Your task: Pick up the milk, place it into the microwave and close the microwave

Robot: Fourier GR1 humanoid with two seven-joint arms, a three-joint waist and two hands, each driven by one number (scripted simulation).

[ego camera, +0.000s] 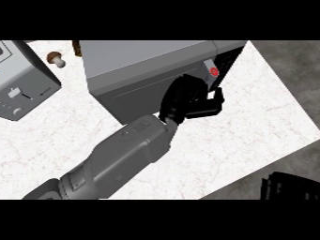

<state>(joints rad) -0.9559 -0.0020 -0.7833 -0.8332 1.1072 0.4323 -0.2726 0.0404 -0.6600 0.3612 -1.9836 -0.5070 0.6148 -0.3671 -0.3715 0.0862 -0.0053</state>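
Desk (273, 122), pale and marbled, carries the grey microwave (148, 70) at the far middle, its door shut, a dark control panel at the right end of its front. The left hand (190, 101) is at the door's pale handle, beside a red button, outside the microwave. The step in hand, as I judge it, is closing the microwave door, which already looks shut. Behind the door, the cavity is too well hidden to tell its contents. The right hand (297, 187) shows at the near right edge; I cannot tell its state
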